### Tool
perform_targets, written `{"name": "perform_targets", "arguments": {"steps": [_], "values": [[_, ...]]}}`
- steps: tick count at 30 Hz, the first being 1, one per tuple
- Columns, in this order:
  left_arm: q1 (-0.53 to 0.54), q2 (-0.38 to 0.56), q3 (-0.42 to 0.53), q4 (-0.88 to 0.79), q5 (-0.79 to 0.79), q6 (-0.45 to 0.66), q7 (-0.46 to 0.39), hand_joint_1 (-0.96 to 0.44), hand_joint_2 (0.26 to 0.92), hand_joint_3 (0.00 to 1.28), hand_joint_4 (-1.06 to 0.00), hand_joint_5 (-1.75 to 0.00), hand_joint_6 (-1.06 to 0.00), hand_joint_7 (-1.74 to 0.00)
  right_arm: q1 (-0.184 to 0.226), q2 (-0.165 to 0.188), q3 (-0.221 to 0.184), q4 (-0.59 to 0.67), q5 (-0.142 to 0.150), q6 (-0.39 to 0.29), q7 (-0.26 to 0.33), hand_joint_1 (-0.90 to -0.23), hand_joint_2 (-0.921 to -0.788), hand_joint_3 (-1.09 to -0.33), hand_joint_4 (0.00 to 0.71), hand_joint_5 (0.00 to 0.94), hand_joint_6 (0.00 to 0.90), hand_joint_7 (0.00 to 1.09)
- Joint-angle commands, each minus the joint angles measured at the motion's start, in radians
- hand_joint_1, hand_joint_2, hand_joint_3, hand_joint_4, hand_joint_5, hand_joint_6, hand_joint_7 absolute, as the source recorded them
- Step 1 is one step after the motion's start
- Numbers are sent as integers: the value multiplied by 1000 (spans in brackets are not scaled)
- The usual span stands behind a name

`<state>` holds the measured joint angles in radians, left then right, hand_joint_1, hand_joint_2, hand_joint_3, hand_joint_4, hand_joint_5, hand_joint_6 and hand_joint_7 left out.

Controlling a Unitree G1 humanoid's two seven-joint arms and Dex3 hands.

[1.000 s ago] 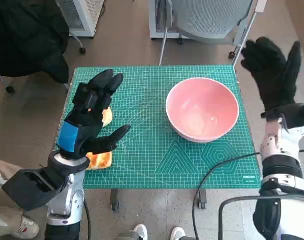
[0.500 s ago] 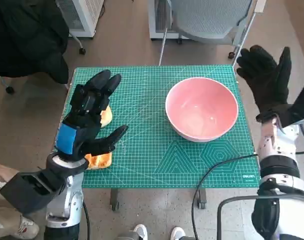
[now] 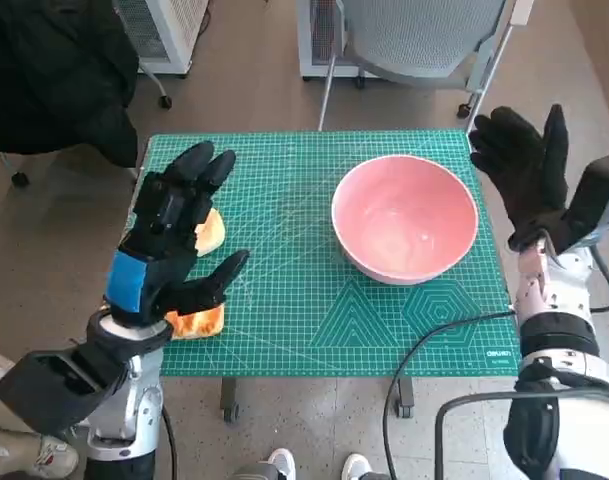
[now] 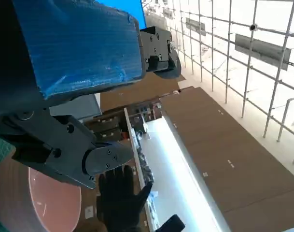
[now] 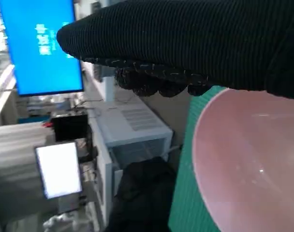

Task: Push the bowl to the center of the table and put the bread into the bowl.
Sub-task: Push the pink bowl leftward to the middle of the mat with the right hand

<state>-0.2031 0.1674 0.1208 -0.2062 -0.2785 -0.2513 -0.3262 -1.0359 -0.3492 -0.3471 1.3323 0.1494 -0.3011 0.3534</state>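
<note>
The pink bowl (image 3: 405, 216) stands on the right half of the green cutting mat (image 3: 314, 310), empty; it also shows in the left wrist view (image 4: 38, 208) and the right wrist view (image 5: 250, 159). The bread (image 3: 200, 322) lies near the mat's left edge, partly hidden under my left hand (image 3: 170, 240), which hovers above it with fingers spread, holding nothing. My right hand (image 3: 524, 170) is raised, open, palm toward the bowl, just off the table's right edge and apart from the rim. The gloved right hand (image 4: 120, 198) also shows in the left wrist view.
A black cable (image 3: 424, 345) runs across the mat's front right corner and down off the table. A grey chair (image 3: 414, 40) stands behind the table. A dark coat (image 3: 54, 70) lies at the back left. Shoes (image 3: 314, 466) show at the front edge.
My right hand has come down and inward toward the bowl's right side. My left hand has drifted slightly down and left over the bread. The bowl has not moved.
</note>
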Motion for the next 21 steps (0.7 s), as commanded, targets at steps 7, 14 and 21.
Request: {"name": "perform_targets", "arguments": {"steps": [7,14,21], "values": [[25,18,8,-36,3,5,5,-189,691,637,1,-387,1,-546,40,-2,6,20,-44,49,-37,-626,-921,-811,162,8,239,33],[42,30,18,-50,7,0,6,-194,685,647,1,-393,1,-538,58,-8,4,24,-63,78,-61,-621,-921,-828,163,6,236,27],[52,33,23,-54,9,-4,9,-203,681,654,1,-398,1,-534,74,-3,-5,25,-58,97,-71,-620,-921,-826,164,4,244,25]]}}
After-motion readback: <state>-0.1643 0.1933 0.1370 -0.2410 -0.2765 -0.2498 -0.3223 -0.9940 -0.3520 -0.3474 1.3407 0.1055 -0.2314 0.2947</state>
